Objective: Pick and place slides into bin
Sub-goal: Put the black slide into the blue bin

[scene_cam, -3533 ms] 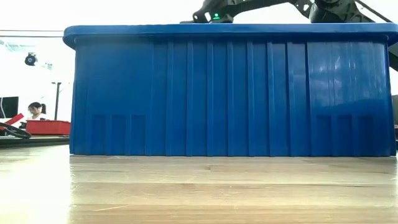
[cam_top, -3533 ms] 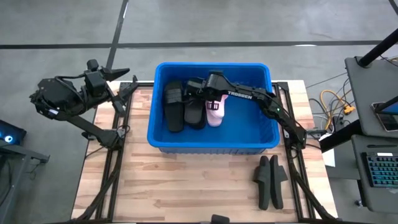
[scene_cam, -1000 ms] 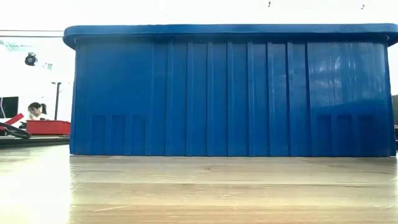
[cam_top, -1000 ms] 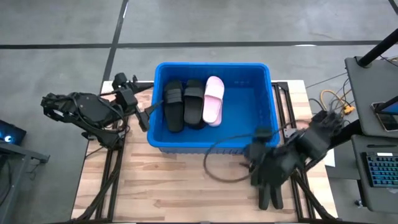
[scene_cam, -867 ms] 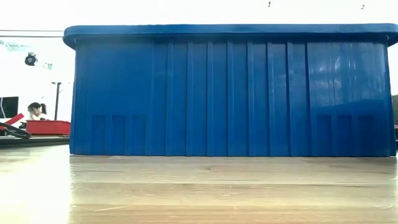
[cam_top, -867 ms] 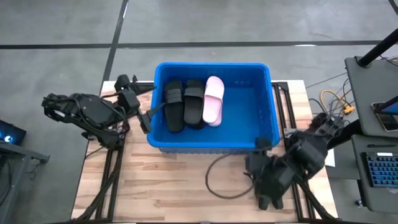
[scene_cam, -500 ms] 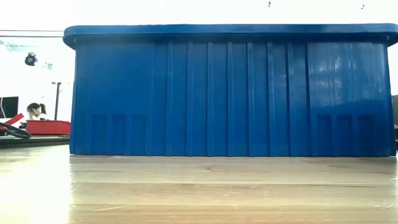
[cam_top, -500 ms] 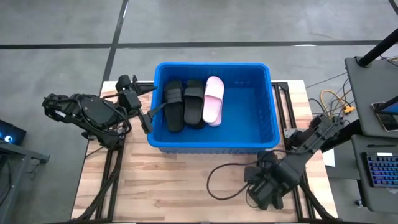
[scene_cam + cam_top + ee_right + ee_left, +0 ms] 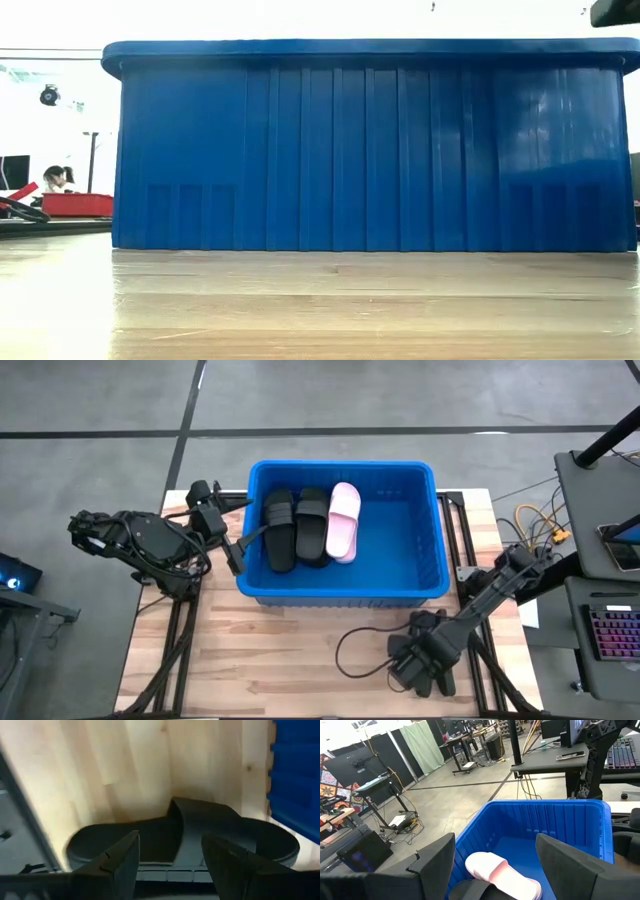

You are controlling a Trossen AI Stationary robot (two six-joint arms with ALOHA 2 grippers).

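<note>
The blue bin (image 9: 345,592) stands mid-table. Two black slides (image 9: 297,528) and two stacked pink slides (image 9: 345,520) lie on the floor of its left part; the left wrist view shows the pink slides (image 9: 502,872) too. My left gripper (image 9: 232,550) waits open just outside the bin's left wall, pointing over it (image 9: 495,845). My right gripper (image 9: 415,665) is low over the table's near right. It stands open, both fingers above a black slide (image 9: 190,835) that lies on its side on the wood. In the high view the gripper hides most of that slide.
A black cable loop (image 9: 362,650) lies on the wood left of my right gripper. The bin's near wall (image 9: 370,150) fills the low view. Bare wood (image 9: 280,660) stretches along the near edge. A desk with a keyboard (image 9: 610,630) stands beyond the table's right edge.
My right gripper has swung from the bin toward the table's near edge and down over the black slide on the wood, and has opened. The cable loop has trailed along with it. The black slides in the bin lie as before; a pink slide has been set down beside them.
</note>
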